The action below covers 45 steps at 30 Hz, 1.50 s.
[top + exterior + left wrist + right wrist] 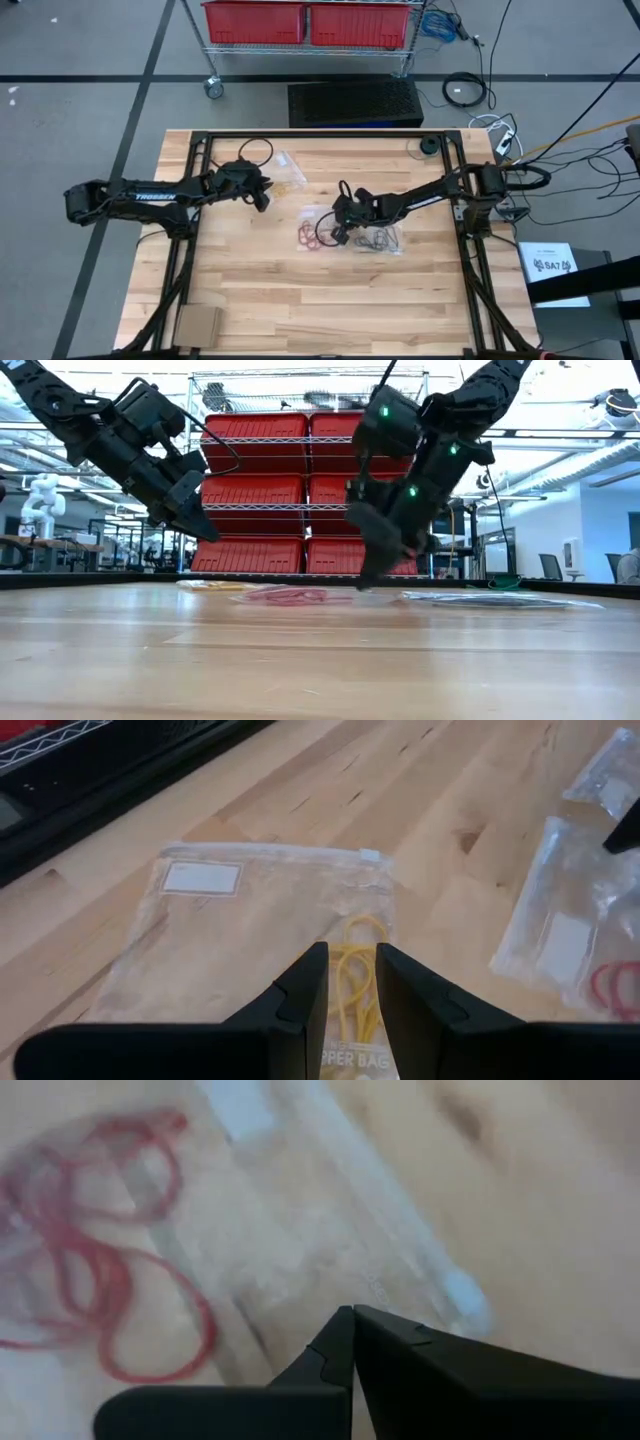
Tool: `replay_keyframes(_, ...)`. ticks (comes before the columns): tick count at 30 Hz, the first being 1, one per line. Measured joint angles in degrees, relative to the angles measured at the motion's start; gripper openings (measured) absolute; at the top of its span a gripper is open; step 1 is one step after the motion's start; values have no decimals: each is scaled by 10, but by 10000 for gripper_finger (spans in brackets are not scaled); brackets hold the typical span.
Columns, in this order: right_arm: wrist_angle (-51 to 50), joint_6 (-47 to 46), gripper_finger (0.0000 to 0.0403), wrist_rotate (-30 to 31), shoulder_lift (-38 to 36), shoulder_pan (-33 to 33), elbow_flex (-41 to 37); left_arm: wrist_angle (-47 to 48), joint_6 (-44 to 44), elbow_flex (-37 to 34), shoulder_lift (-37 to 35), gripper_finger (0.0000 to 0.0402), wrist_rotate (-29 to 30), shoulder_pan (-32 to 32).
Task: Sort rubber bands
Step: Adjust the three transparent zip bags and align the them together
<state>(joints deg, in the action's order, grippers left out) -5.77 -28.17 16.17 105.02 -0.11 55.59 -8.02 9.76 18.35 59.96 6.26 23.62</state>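
Red rubber bands (308,238) (90,1290) lie in a clear bag at the table's middle. Dark bands (378,241) lie in another clear bag to their right. Yellow bands (352,985) lie inside a clear zip bag (240,920) at the far left-centre. My left gripper (350,952) (200,530) hangs open well above that bag, the yellow bands showing through the gap between its fingers. My right gripper (353,1310) (333,237) is shut and slants down, low over the clear bag, just right of the red bands. My right gripper's shut fingertips (365,580) stand close to the table at the clear bag's edge, slanting down from the table's right. I cannot tell whether they touch the bag. No band shows between the fingers.
More clear bags (600,770) lie on the wood toward the middle. A cardboard piece (197,325) lies at the near left corner and a black round thing (429,146) at the far right. Red bins (300,20) stand on a rack beyond the far edge.
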Motion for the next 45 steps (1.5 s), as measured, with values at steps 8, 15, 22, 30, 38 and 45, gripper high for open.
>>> replay_keyframes(8,192,36,0,-18,-27,-45,3,13,-4,0,-25,83,3,8)
replay_keyframes(15,210,54,0,-28,-16,-58,2,11,-73,0,78,10,15,90)
replay_keyframes(22,200,64,0,-28,-16,-40,2,25,-42,25,187,4,-9,136)
replay_keyframes(30,184,66,0,-29,-17,-27,2,161,62,21,120,3,-91,73)
replay_keyframes(38,180,76,0,-43,-17,-24,2,234,154,19,-70,2,-74,-15)
replay_keyframes(45,187,77,0,-75,-15,-18,3,128,90,20,-39,1,-70,4)
